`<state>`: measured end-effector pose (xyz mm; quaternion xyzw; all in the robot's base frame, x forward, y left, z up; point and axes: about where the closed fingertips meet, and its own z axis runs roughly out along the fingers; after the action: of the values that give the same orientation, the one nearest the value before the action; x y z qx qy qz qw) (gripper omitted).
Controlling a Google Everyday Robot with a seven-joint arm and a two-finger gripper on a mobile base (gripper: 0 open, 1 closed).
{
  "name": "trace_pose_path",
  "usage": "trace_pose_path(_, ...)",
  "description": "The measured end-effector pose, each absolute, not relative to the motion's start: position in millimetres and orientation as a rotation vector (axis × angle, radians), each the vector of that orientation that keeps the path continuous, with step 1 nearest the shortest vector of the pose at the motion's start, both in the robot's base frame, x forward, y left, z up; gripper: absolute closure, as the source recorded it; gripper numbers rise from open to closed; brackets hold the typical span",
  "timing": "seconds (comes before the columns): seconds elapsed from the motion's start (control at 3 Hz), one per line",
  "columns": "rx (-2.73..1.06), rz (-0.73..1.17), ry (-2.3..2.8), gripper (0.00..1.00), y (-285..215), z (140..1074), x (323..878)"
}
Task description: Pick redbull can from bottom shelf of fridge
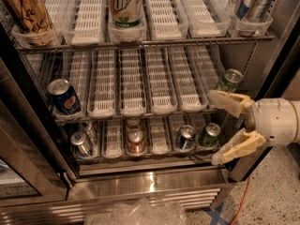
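The fridge point(150, 184) stands open with three wire racks. On the bottom shelf point(154, 159), a slim silver redbull can point(82, 144) stands in the far-left lane, with another silver can close behind it. My gripper point(213, 128) is at the right end of the bottom and middle shelves, in front of the rightmost lanes. Its tan fingers point(230, 102) are spread wide apart, open and empty. It is far to the right of the redbull can.
The bottom shelf also holds a copper-brown can point(136, 142), a dark can point(186, 137) and a green can point(210, 135). A blue Pepsi can point(63, 97) and a green can point(229, 80) stand on the middle rack. A crumpled clear plastic bag point(140, 212) lies on the floor.
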<state>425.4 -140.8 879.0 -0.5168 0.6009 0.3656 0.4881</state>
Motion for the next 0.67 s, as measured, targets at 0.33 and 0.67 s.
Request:
trace_pose_path(0.33, -1.209, 0.968, 1.365, 0.00, -118.9, 906.2, 419.8)
trace_pose_path(0.67, -1.210, 0.970, 1.365, 0.00, -118.0, 905.8, 419.8)
